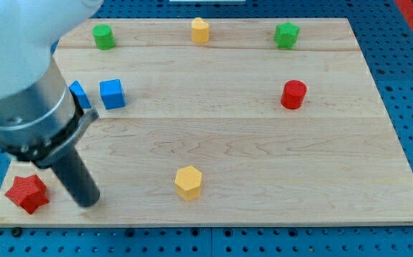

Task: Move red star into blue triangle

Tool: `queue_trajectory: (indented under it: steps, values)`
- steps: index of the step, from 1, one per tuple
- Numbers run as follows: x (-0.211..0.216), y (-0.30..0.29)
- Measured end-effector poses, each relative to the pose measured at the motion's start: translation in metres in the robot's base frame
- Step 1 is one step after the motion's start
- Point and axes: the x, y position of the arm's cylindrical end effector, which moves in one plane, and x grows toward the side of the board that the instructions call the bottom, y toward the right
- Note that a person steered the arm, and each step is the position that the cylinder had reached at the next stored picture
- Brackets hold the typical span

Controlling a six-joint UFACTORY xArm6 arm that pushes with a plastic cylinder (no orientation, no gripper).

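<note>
1 dark rod comes down from the big grey arm at the view's left, and my tip (88, 202) rests on the wooden board (264, 164) near its bottom-left corner. It has no jaws, so it grasps nothing; it touches no block. The red star (27, 193) lies just to the tip's left, close beside it but apart, right at the board's corner. Up from there, the arm's body partly hides a blue block (80, 94), likely the triangle, and a blue cube (112, 93) sits just right of it. A yellow hexagonal block (188, 181) lies near the bottom edge, right of the tip. A red cylinder (294, 94) stands well off toward the right. Along the top edge sit 3 blocks: a green cylinder (104, 36), a yellow block (200, 30) and a green star (286, 34).
</note>
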Motion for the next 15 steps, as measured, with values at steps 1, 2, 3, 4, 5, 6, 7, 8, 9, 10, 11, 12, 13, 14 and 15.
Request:
queue_trajectory:
  steps: [1, 2, 3, 4, 5, 6, 7, 8, 9, 10, 11, 12, 13, 14, 15]
  values:
    - [0.014, -0.007]
    - [0.014, -0.017]
    - [0.014, -0.032]
    - [0.013, -0.086]
    - [0.013, -0.130]
    - [0.007, -0.139]
    - [0.007, -0.127]
    - [0.007, -0.113]
    - [0.006, -0.096]
    - [-0.020, -0.100]
    - [-0.024, -0.140]
    - [0.012, -0.121]
    - [-0.019, -0.075]
    - [-0.057, -0.069]
    - [-0.092, -0.064]
